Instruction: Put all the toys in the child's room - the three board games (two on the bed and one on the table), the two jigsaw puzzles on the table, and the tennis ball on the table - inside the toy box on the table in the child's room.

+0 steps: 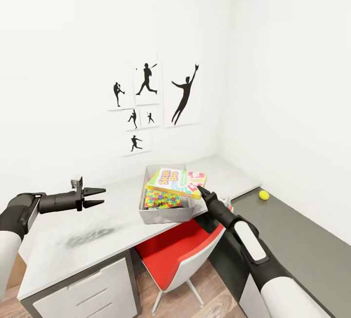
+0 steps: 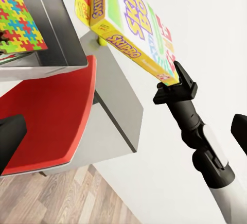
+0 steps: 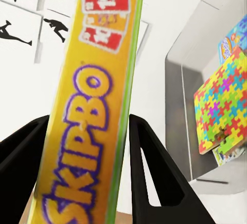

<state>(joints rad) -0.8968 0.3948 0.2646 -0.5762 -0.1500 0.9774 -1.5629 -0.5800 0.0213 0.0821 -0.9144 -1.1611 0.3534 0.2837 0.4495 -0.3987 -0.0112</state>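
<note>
We see right hand (image 1: 200, 191) grasping board game (image 1: 176, 182) over toy box (image 1: 163, 215); left hand (image 1: 99, 197) released above tabletop (image 1: 83, 245).

Skip-Bo board game (image 1: 176, 182) tilted over toy box (image 1: 163, 215)

Lighting: bright, even, diffuse; we find no distinct source. Shadows: one soft smudge on the table (image 1: 92, 240), below the left gripper (image 1: 97, 197). Glare: none on that tabletop. Focus: the yellow box edge (image 3: 95, 131) blurs in the right wrist view.
</note>
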